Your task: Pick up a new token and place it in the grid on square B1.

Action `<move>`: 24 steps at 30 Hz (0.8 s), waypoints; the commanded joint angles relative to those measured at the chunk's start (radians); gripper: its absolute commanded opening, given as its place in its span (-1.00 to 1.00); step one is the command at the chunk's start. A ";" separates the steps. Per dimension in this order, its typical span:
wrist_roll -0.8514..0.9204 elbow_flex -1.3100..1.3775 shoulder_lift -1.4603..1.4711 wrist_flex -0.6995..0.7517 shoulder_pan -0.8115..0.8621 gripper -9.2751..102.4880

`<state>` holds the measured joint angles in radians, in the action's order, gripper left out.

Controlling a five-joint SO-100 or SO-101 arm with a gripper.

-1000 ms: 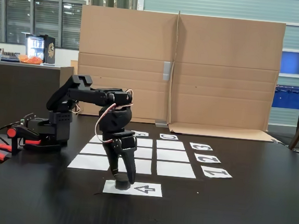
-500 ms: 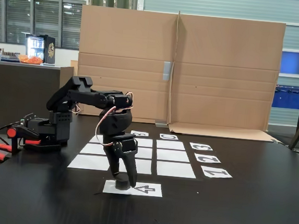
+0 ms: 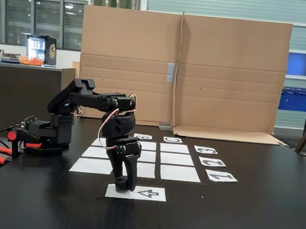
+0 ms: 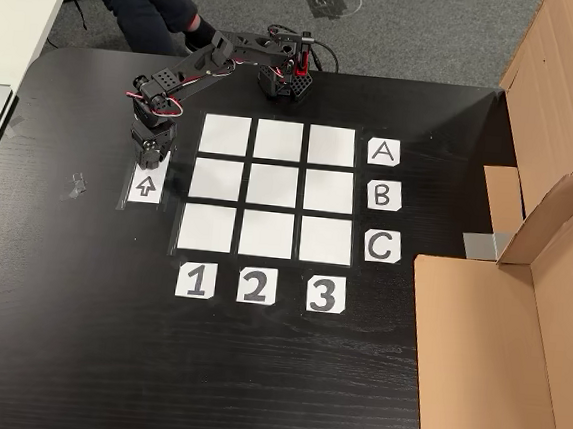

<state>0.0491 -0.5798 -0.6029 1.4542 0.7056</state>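
Fingers have closed in since the earlier frames: jaws that stood spread over the token now sit pinched together at its level. Gripper (image 3: 124,187) in the fixed view points straight down onto the near-left end of the arrow sheet (image 3: 149,193); the token is hidden between the fingers there, so it reads as clamped on the token, though the puck itself can't be made out. Token looks still down on the sheet, not lifted.

From the other view, gripper (image 4: 151,157) is at the top end of the arrow sheet (image 4: 145,188), just left of the grid (image 4: 275,187). Square B1 (image 4: 219,181) is the middle-row, left-column cell, matching label B (image 4: 384,195) and label 1 (image 4: 195,280). Key relation: B1 lies directly right of the arrow sheet and slightly below the gripper in this view, close by, with only a dark gap between. Next move is probably a short lift, then a small shift sideways onto that cell.
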 commanded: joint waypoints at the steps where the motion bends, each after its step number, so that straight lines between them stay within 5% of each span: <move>1: -0.009 0.041 -0.026 -0.006 -0.002 -0.65; 24: -0.041 0.008 -0.457 0.265 0.029 -0.66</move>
<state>0.0199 -0.5737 -0.9557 1.7089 0.7286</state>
